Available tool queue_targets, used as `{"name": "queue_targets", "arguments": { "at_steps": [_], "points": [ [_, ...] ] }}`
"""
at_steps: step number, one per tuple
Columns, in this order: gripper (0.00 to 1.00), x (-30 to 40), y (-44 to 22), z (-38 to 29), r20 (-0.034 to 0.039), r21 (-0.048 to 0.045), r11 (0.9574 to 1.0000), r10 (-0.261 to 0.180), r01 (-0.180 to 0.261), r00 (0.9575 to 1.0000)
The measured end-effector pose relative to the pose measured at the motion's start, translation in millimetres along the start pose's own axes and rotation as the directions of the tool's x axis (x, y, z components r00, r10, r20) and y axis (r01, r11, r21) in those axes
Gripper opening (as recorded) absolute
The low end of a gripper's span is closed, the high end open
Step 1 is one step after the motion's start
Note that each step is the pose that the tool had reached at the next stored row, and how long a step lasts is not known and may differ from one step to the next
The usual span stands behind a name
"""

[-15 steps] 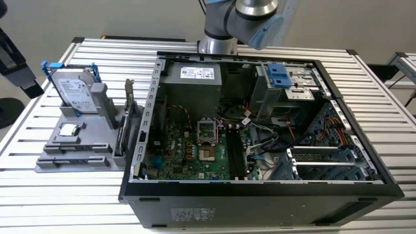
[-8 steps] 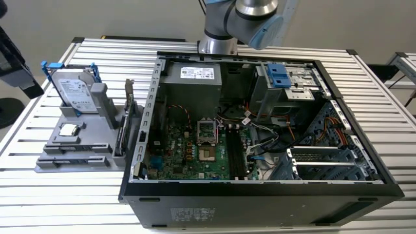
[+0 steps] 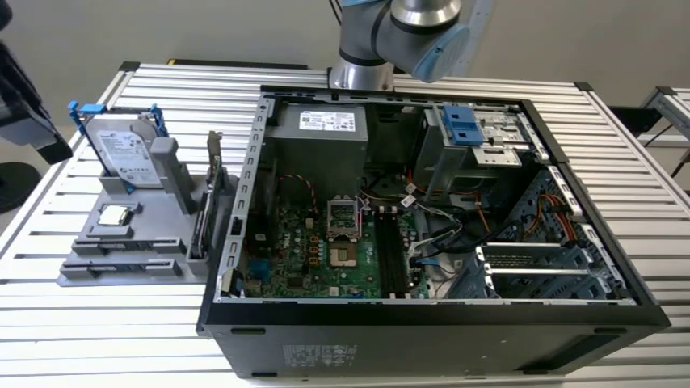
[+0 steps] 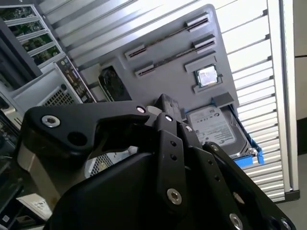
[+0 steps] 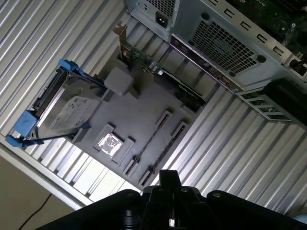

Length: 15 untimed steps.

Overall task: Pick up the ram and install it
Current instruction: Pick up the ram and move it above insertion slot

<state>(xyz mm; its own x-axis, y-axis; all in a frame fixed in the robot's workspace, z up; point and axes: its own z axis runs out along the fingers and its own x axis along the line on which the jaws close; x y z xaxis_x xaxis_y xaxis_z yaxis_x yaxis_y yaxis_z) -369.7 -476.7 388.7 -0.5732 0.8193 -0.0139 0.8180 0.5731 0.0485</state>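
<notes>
Ram [image 5: 147, 141], a thin dark circuit-board stick, stood on edge in a grey plastic holder [image 5: 144, 103] in the first wrist view, well apart from the black hand [image 5: 170, 178], which was closed on nothing. The second wrist view showed a blue-bracketed silver hard drive [image 4: 211, 127] near it. On the exterior view's left the holder sat on the slatted metal desk [image 3: 97, 323] beside an open black computer case [image 3: 431, 319]. A skewed grip on so thin an edge could let it slip or jam.
</notes>
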Motion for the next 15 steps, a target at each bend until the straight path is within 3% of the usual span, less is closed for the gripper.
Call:
{"name": "queue_targets", "arguments": {
  "at_steps": [8, 15],
  "points": [
    [0.00, 0.0, 0.0, 0.0, 0.0037, 0.0009, 0.9972, 0.075, -0.075, 0.9972],
    [0.00, 0.0, -0.1, 0.0, 0.0070, 0.0014, 0.9902, 0.140, -0.140, 0.9902]
  ]
}}
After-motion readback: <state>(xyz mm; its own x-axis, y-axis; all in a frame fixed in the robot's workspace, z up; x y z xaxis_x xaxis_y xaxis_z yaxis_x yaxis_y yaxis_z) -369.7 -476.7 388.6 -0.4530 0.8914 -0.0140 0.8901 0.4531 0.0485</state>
